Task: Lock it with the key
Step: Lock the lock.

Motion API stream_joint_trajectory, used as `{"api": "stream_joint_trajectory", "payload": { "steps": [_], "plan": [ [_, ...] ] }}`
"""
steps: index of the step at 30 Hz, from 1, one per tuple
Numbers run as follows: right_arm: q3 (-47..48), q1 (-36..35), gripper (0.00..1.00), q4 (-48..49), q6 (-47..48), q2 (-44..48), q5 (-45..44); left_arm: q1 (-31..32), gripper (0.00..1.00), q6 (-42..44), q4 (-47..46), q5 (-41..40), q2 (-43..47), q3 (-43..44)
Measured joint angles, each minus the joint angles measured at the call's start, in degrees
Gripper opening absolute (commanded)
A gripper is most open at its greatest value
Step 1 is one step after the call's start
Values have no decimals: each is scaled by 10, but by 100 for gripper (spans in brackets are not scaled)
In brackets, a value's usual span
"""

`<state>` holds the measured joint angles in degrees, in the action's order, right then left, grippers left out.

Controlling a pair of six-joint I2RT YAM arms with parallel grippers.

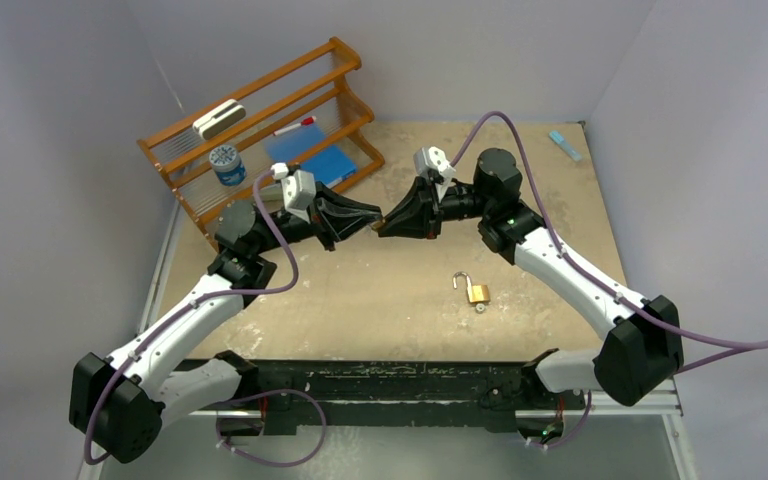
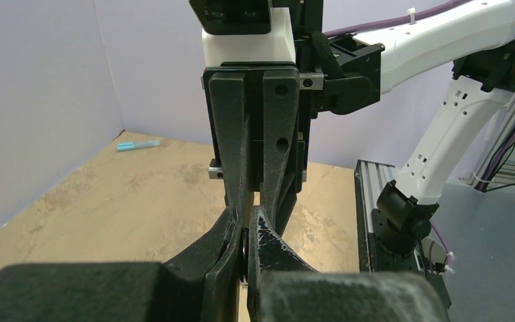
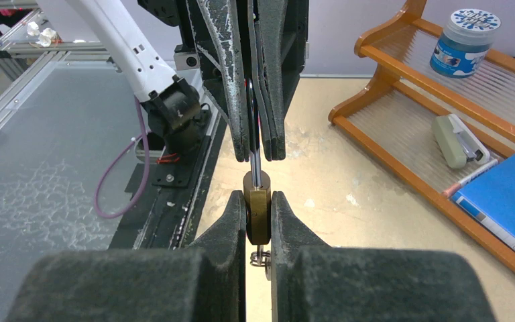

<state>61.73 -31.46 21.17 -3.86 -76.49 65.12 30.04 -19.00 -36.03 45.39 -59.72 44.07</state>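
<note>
My right gripper (image 3: 258,201) clamped the padlock (image 3: 257,220), my left gripper (image 3: 260,155) its shackle (image 3: 255,172); a skewed twist could have wrenched either loose.

My right claw (image 3: 258,200) pinches a small gold lock (image 3: 257,215) standing up, with a thin silver bar (image 3: 255,171) on top (a second gold lock (image 1: 476,292), loop open, lies on the table (image 1: 380,300)).

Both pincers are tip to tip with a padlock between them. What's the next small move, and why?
Probably a small opening of the right pincer, as the left one is shut on the thin metal shaft, the lock's shackle. That shaft runs into the brass padlock, which the right pincer also clamps, so the right one can let go next. Whether it is fully seated is hidden.
</note>
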Motion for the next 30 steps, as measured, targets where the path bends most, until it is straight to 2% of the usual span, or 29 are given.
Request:
{"api": "stream_joint_trajectory", "payload": {
  "steps": [30],
  "plan": [
    [0, 1, 0, -3, 1, -11, 4, 1, 0, 9, 28, -14, 1, 3]
  ]
}}
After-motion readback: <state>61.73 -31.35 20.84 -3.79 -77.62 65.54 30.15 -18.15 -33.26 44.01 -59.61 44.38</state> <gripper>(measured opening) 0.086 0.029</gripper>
